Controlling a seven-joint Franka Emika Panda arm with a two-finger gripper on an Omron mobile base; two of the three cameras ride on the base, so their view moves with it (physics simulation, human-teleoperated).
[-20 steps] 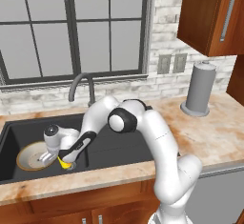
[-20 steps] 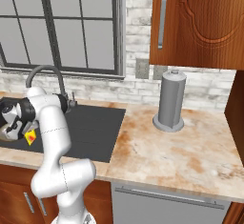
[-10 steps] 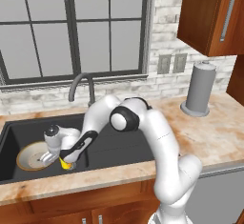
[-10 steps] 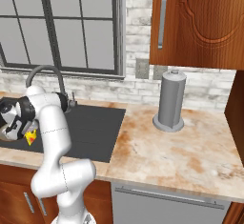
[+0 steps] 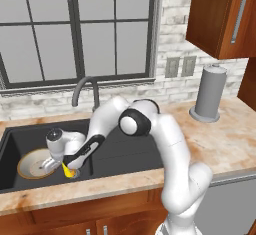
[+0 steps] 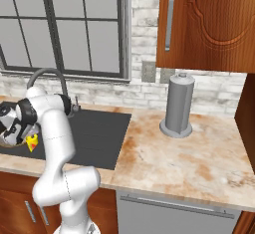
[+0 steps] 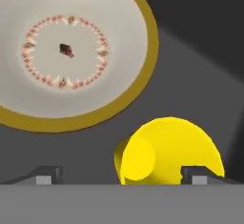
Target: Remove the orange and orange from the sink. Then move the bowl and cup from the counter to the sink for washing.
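Small bright yellow cup lies tipped beside the cream, tan-rimmed bowl; two-finger gripper released, fingers spread. Risk: withdrawal could nudge it rolling.

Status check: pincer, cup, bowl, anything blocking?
Pincer open, low in sink. Cup on its side between fingertips. Bowl beside it. Nothing blocking.

Domestic kitchen. Black sink with faucet under a window. Marbled counter, wood cabinets.
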